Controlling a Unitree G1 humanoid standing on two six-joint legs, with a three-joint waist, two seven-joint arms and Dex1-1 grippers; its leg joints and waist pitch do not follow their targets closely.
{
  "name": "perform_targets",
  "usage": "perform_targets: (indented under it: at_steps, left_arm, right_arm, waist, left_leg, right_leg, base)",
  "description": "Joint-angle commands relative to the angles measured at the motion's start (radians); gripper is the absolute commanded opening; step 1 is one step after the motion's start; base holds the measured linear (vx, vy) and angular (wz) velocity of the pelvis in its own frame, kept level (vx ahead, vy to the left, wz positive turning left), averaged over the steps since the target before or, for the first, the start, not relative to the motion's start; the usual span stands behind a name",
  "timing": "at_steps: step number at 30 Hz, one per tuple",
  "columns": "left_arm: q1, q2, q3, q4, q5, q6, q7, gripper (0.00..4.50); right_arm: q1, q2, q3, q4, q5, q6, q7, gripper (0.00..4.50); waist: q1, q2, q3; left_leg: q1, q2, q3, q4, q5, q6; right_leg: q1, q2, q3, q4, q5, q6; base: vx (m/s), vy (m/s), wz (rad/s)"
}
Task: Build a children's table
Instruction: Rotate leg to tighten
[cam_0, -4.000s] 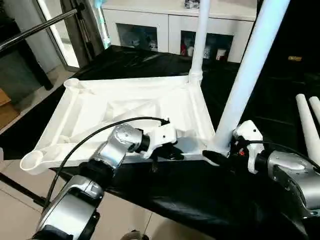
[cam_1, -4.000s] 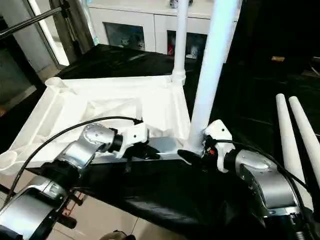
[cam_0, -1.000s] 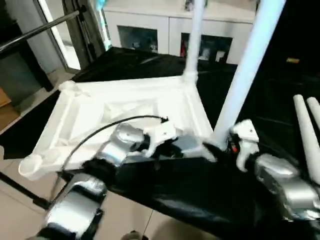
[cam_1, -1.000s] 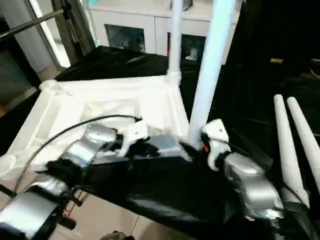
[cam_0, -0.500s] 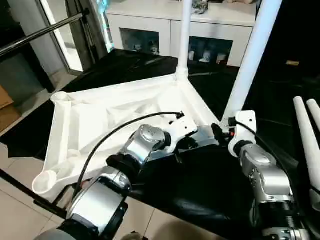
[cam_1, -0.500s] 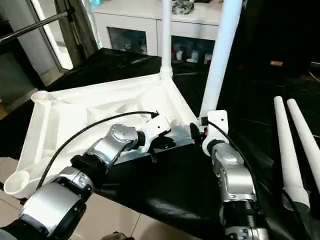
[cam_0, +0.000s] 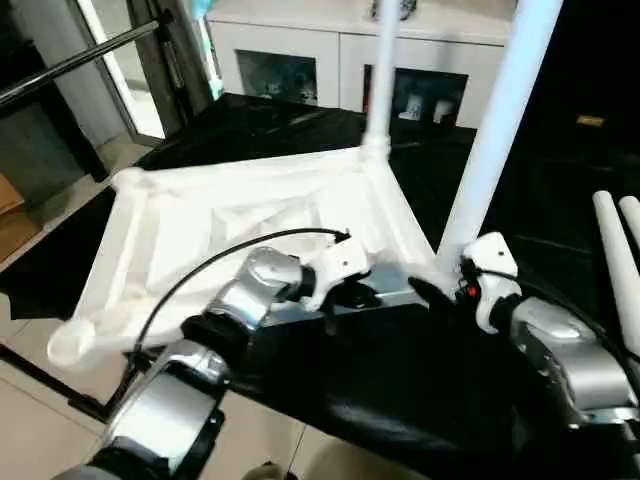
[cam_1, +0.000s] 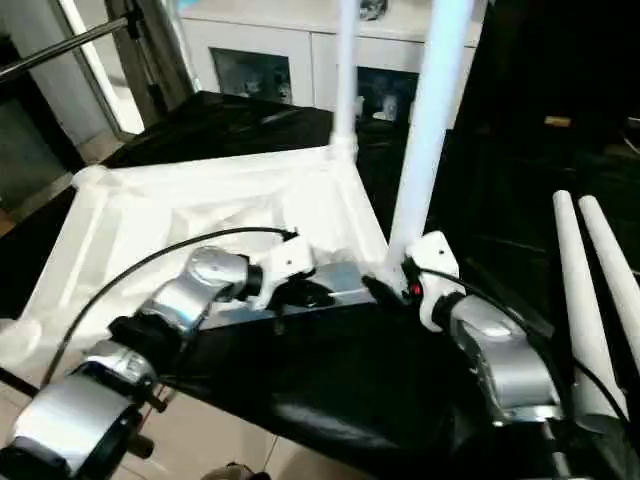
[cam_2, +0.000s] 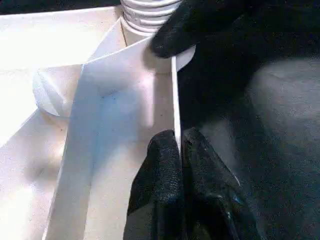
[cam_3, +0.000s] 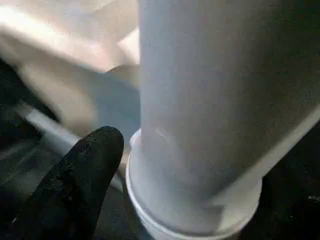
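- The left gripper (cam_2: 177, 165) pinches the near rim of the upturned white table top (cam_0: 180, 215), fingers together on it.
- The right gripper (cam_0: 440, 292) stands at the near standing leg (cam_0: 495, 130); its fingers are open, but how far cannot be told.
- 2 loose legs (cam_1: 590, 290) lie on the black cloth (cam_0: 400, 390).

The left gripper (cam_2: 178, 150) pinches the tabletop's thin side wall (cam_2: 174, 100); a black fingertip (cam_2: 172, 37) touches the ribbed corner socket (cam_2: 142, 12).
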Motion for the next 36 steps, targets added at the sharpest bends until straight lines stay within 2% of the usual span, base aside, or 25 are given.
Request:
perform_targets:
  at_steps: [1, 6, 7, 8, 11, 12, 14, 18, 20, 21, 24, 25, 27, 29, 30, 31, 33, 35, 36]
  left_arm:
    - [0.005, 0.001, -0.018, -0.048, -0.017, -0.029, -0.058, 0.0]
    - [0.025, 0.04, -0.022, -0.088, -0.027, -0.031, -0.117, 0.0]
    - [0.028, 0.046, -0.023, -0.092, -0.028, -0.03, -0.124, 0.0]
    - [0.028, 0.055, -0.021, -0.094, -0.029, -0.032, -0.131, 0.0]
    - [0.03, 0.061, -0.019, -0.102, -0.03, -0.028, -0.134, 0.0]
    - [0.031, 0.062, -0.018, -0.104, -0.029, -0.025, -0.133, 0.0]
    - [0.033, 0.063, -0.017, -0.109, -0.027, -0.02, -0.132, 0.0]
    - [0.039, 0.062, -0.012, -0.121, -0.028, -0.008, -0.125, 0.0]
    - [0.042, 0.059, -0.009, -0.125, -0.03, -0.003, -0.119, 0.0]
    - [0.046, 0.057, -0.009, -0.131, -0.031, 0.001, -0.116, 0.0]
    - [0.05, 0.057, -0.007, -0.136, -0.031, 0.005, -0.111, 0.0]
    - [0.051, 0.056, -0.004, -0.137, -0.031, 0.009, -0.104, 0.0]
    - [0.045, 0.05, 0.001, -0.128, -0.023, 0.024, -0.072, 0.0]
    - [0.03, 0.036, 0.006, -0.105, -0.011, 0.034, -0.027, 0.0]
    - [0.008, 0.016, 0.012, -0.075, 0.002, 0.05, 0.029, 0.0]
    - [-0.01, 0.0, 0.015, -0.051, 0.013, 0.059, 0.071, 0.0]
    - [-0.046, -0.033, 0.018, -0.009, 0.03, 0.08, 0.149, 0.0]
    - [-0.05, -0.037, 0.018, -0.005, 0.032, 0.082, 0.157, 0.0]
    - [-0.115, -0.116, 0.039, 0.071, 0.04, 0.129, 0.316, 0.0]
  right_arm:
    - [0.004, -0.01, 0.023, -0.054, 0.041, -0.022, 0.075, 3.85]
    - [0.012, -0.044, 0.017, -0.066, 0.053, -0.03, 0.136, 3.85]
    - [0.012, -0.047, 0.019, -0.066, 0.054, -0.03, 0.143, 3.6]
    - [0.011, -0.053, 0.022, -0.066, 0.061, -0.028, 0.153, 3.52]
    - [0.011, -0.058, 0.028, -0.068, 0.069, -0.025, 0.16, 3.33]
    - [0.011, -0.057, 0.033, -0.067, 0.067, -0.024, 0.164, 3.18]
    - [0.012, -0.055, 0.04, -0.063, 0.063, -0.025, 0.172, 2.99]
    - [0.011, -0.054, 0.047, -0.057, 0.064, -0.024, 0.178, 2.75]
    - [0.01, -0.05, 0.05, -0.049, 0.063, -0.021, 0.175, 2.73]
    - [0.01, -0.048, 0.052, -0.044, 0.063, -0.021, 0.173, 2.72]
    - [0.01, -0.039, 0.053, -0.035, 0.059, -0.016, 0.16, 2.7]
    - [0.008, -0.026, 0.051, -0.028, 0.054, -0.012, 0.139, 2.7]
    - [-0.004, 0.011, 0.039, -0.002, 0.038, 0.001, 0.068, 2.7]
    - [-0.019, 0.053, 0.023, 0.029, 0.021, 0.008, -0.012, 2.7]
    - [-0.036, 0.103, 0.002, 0.064, 0.006, 0.016, -0.104, 2.7]
    - [-0.05, 0.14, -0.013, 0.091, -0.005, 0.026, -0.175, 2.7]
    - [-0.081, 0.208, -0.043, 0.154, -0.035, 0.044, -0.325, 2.7]
    - [-0.085, 0.215, -0.046, 0.161, -0.039, 0.046, -0.34, 2.7]
    - [-0.139, 0.308, -0.063, 0.25, -0.053, 0.045, -0.48, 2.7]
  waist:
    - [0.001, -0.022, -0.066]
    - [-0.001, -0.026, -0.063]
    - [0.0, -0.026, -0.063]
    - [0.0, -0.03, -0.063]
    - [0.0, -0.028, -0.063]
    - [-0.001, -0.035, -0.064]
    - [0.0, -0.033, -0.065]
    - [-0.001, -0.049, -0.065]
    - [0.0, -0.047, -0.064]
    - [-0.001, -0.056, -0.063]
    - [-0.001, -0.056, -0.062]
    - [-0.004, -0.065, -0.06]
    - [-0.005, -0.061, -0.059]
    - [-0.008, -0.064, -0.058]
    - [-0.012, -0.062, -0.056]
    - [-0.018, -0.061, -0.055]
    - [-0.026, -0.06, -0.054]
    - [-0.03, -0.064, -0.054]
    - [-0.033, -0.054, -0.052]
  left_leg:
    - [0.016, 0.08, -0.027, -0.067, -0.205, 0.107]
    - [0.017, 0.079, -0.028, -0.072, -0.234, 0.082]
    - [0.018, 0.078, -0.028, -0.071, -0.236, 0.078]
    - [0.019, 0.079, -0.027, -0.072, -0.235, 0.077]
    - [0.018, 0.079, -0.028, -0.071, -0.225, 0.074]
    - [0.017, 0.079, -0.027, -0.071, -0.215, 0.078]
    - [0.016, 0.078, -0.027, -0.07, -0.2, 0.083]
    - [0.015, 0.078, -0.025, -0.068, -0.176, 0.093]
    - [0.016, 0.079, -0.025, -0.068, -0.174, 0.093]
    - [0.017, 0.079, -0.025, -0.069, -0.177, 0.09]
    - [0.017, 0.079, -0.024, -0.07, -0.178, 0.086]
    - [0.017, 0.078, -0.023, -0.071, -0.183, 0.083]
    - [0.019, 0.078, -0.024, -0.073, -0.189, 0.07]
    - [0.022, 0.079, -0.026, -0.076, -0.206, 0.05]
    - [0.02, 0.078, -0.027, -0.079, -0.221, 0.036]
    - [0.026, 0.076, -0.027, -0.081, -0.252, 0.014]
    - [0.03, 0.075, -0.031, -0.085, -0.288, -0.019]
    - [0.031, 0.073, -0.032, -0.085, -0.303, -0.025]
    - [0.031, 0.071, -0.026, -0.083, -0.31, -0.021]
  right_leg:
    - [0.05, -0.077, 0.06, -0.057, -0.176, -0.217]
    - [0.047, -0.077, 0.06, -0.064, -0.259, -0.2]
    - [0.045, -0.077, 0.06, -0.065, -0.267, -0.198]
    - [0.046, -0.077, 0.06, -0.065, -0.268, -0.197]
    - [0.045, -0.077, 0.061, -0.064, -0.263, -0.196]
    - [0.046, -0.077, 0.06, -0.061, -0.246, -0.2]
    - [0.046, -0.077, 0.06, -0.059, -0.238, -0.201]
    - [0.046, -0.079, 0.06, -0.058, -0.248, -0.198]
    - [0.043, -0.079, 0.061, -0.059, -0.259, -0.196]
    - [0.044, -0.079, 0.061, -0.057, -0.264, -0.193]
    - [0.042, -0.08, 0.061, -0.06, -0.28, -0.188]
    - [0.042, -0.079, 0.062, -0.063, -0.286, -0.184]
    - [0.038, -0.079, 0.062, -0.063, -0.299, -0.182]
    - [0.039, -0.079, 0.062, -0.065, -0.305, -0.18]
    - [0.038, -0.078, 0.062, -0.065, -0.315, -0.179]
    - [0.032, -0.077, 0.061, -0.072, -0.345, -0.176]
    - [0.034, -0.078, 0.061, -0.076, -0.364, -0.171]
    - [0.038, -0.082, 0.061, -0.078, -0.365, -0.164]
    - [0.03, -0.078, 0.065, -0.082, -0.353, -0.166]
  base:
    - [0.0, 0.0, 0.0]
    - [0.0, 0.0, 0.0]
    - [0.0, 0.0, 0.0]
    - [0.0, 0.0, 0.0]
    - [0.0, 0.0, 0.0]
    - [0.0, 0.0, 0.0]
    - [0.0, 0.0, 0.0]
    - [0.0, 0.0, 0.0]
    - [0.0, 0.0, 0.0]
    - [0.0, 0.0, 0.0]
    - [0.0, 0.0, 0.0]
    - [0.0, 0.0, 0.0]
    - [0.0, 0.0, 0.0]
    - [0.0, 0.0, 0.0]
    - [0.0, 0.0, 0.0]
    - [0.0, 0.0, 0.0]
    - [0.0, 0.0, 0.0]
    - [0.0, 0.0, 0.0]
    - [0.0, 0.0, 0.0]
